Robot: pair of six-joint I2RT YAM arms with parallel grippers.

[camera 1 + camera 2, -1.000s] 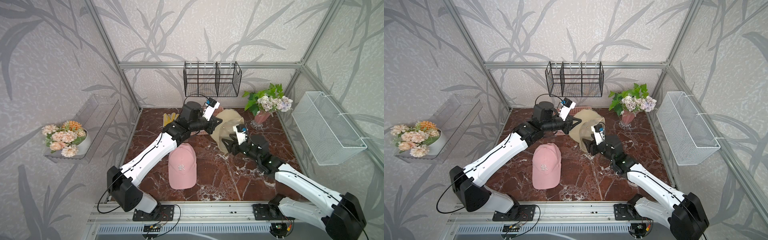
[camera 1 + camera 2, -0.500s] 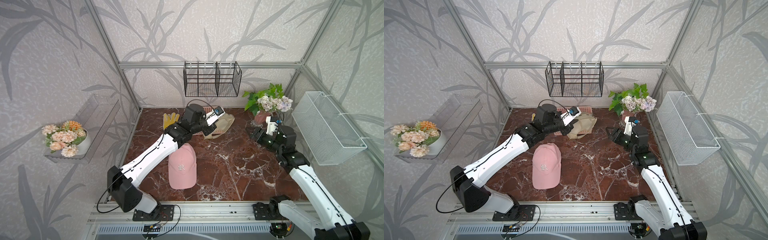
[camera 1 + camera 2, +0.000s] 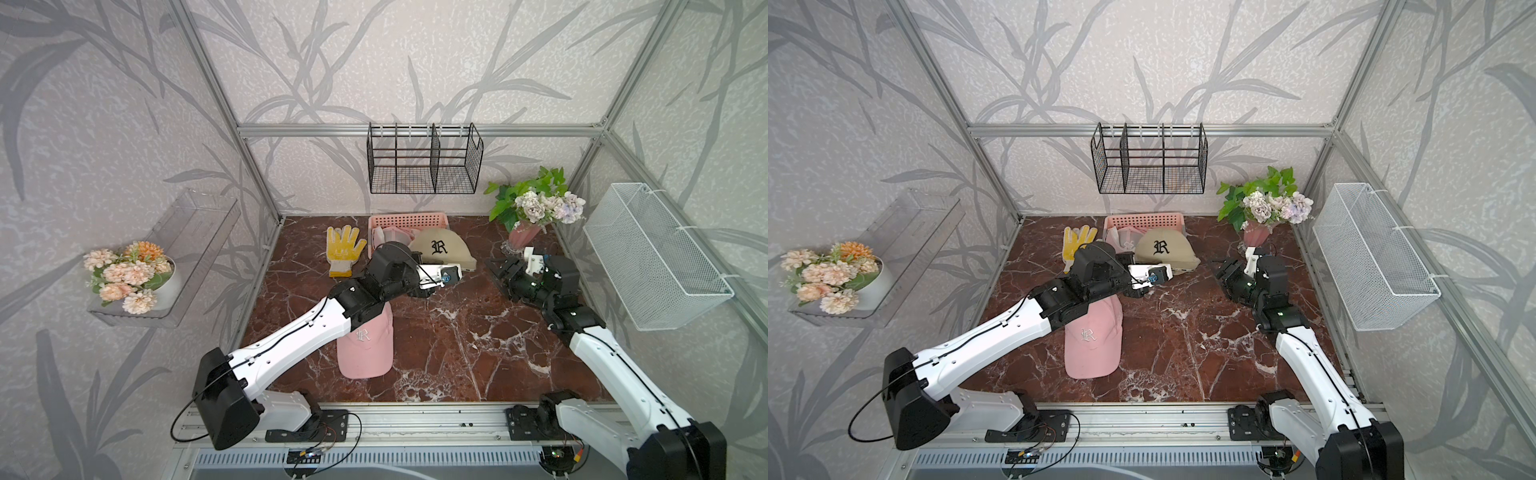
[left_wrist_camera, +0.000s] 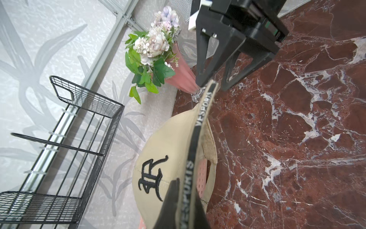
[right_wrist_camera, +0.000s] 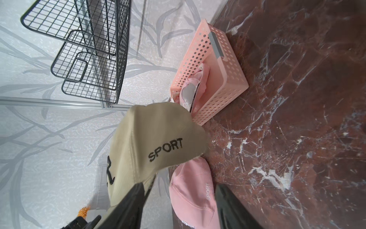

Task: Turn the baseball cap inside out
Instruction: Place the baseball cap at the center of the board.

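- So far the turning looks barely begun: the beige cap (image 3: 440, 249) shows its embroidered letter on the outside and its crown is domed, so by my reading it is right side out and the whole inversion is left to do.
- It is held up by the left claw, well above the worktop (image 3: 457, 340), in front of the pink basket (image 3: 409, 218) and overlapping that basket's front rim in both top views.
- In the left wrist view, the left claw (image 4: 185, 200) is clamped tight on the cap's black inner band (image 4: 193, 150), which is stretched out away from the crown.
- The right claw (image 3: 496, 272) stands with its jaws parted, holding nothing, just beside the band's free end. I cannot tell whether a finger touches it.
- Likely next steps are a second grip on the rim and pushing the crown through.
- The pink basket holds a crumpled pink fabric item (image 5: 196, 87), seemingly another cap with its lining showing.
- A yellow glove (image 3: 343, 249) lies just beside the basket, on the side nearer the worktop's left edge.
- A pink cap (image 3: 368, 349) lies mid-worktop toward the front edge, partly under the left arm.
- I see nothing in the black wire rack (image 3: 422, 166) on the back wall or the white wire basket (image 3: 652, 257) on the right wall.
- A vase of flowers (image 3: 525, 235) stands in the back right corner.
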